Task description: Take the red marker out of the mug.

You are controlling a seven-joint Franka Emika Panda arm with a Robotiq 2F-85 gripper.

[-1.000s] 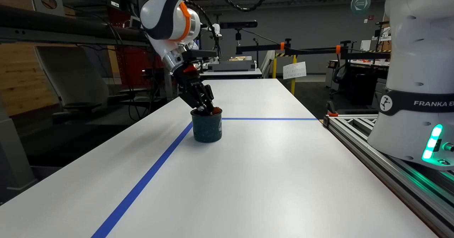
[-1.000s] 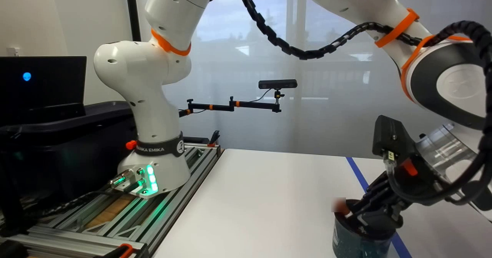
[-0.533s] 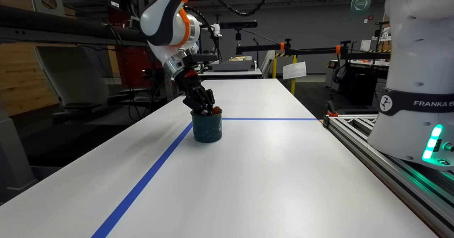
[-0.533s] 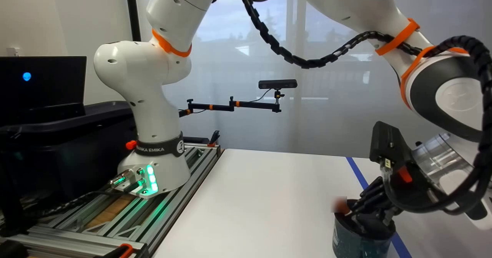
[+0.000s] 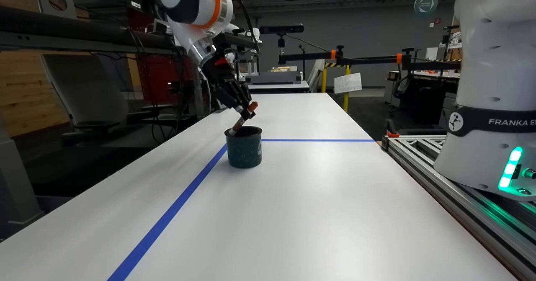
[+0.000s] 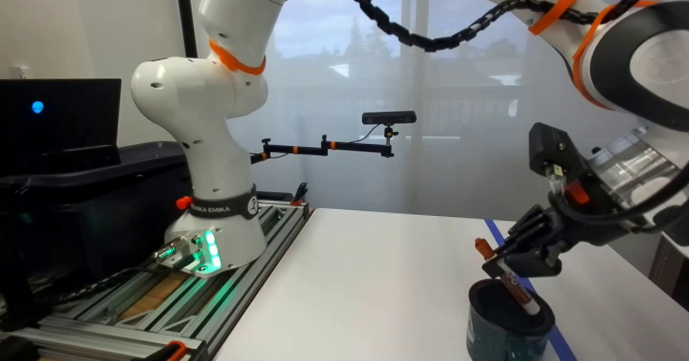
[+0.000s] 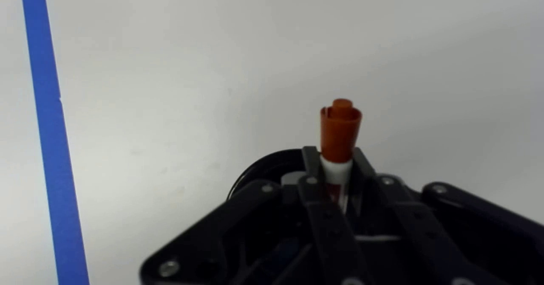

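- The gripper (image 7: pixel 336 166) is clamped on the red marker (image 6: pixel 515 287), pinching it just below its orange-red end.
- The marker slants, its white lower end at the mouth of the teal mug (image 5: pixel 244 153); whether it is fully clear I cannot tell.
- Step in hand, I judge: the lift-out, nearly complete.
- Next calls for a little more height, following the slant, before any sideways move over the worktop (image 5: pixel 318 201).

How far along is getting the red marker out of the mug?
Done: the jaws are closed on the red marker. In hand: taking it out; most of it shows above the mug. Left: bringing it plainly clear, since its white lower end overlaps the mug's mouth in both exterior views.
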